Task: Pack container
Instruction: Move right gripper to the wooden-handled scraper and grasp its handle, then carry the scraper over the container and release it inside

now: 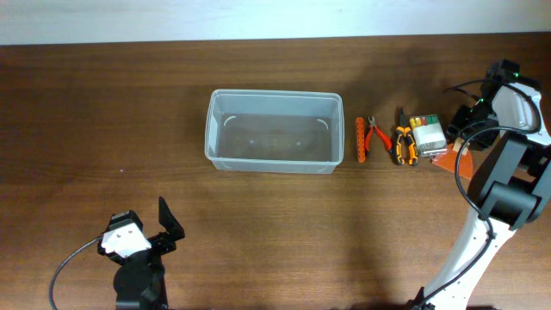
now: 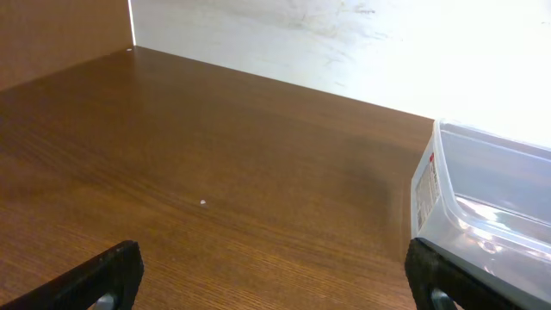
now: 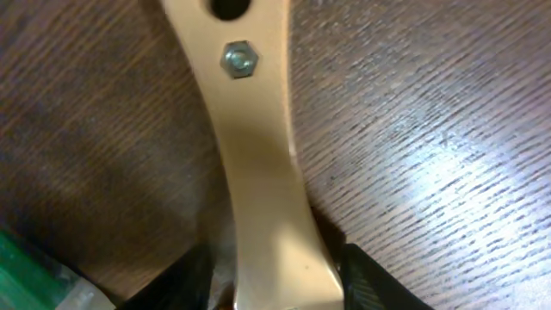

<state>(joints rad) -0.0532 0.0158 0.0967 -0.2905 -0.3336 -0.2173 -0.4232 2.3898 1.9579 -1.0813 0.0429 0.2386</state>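
The container (image 1: 274, 93) is a clear plastic bin in the middle of the table; its near corner shows at the right of the left wrist view (image 2: 482, 198). My left gripper (image 1: 164, 231) is open and empty, raised over the table front left of the bin (image 2: 271, 280). My right gripper (image 1: 465, 129) is at the far right, down at the table. In the right wrist view its jaws (image 3: 274, 288) close round a flat tan-orange tool (image 3: 254, 155) with a hex nut. Part of that tool shows orange in the overhead view (image 1: 442, 158).
To the right of the bin lie an orange perforated strip (image 1: 361, 140), red pliers (image 1: 374, 136), orange-and-black pliers (image 1: 403, 145) and a small clear box with green contents (image 1: 428, 132). The right arm's base stands at front right (image 1: 465, 258).
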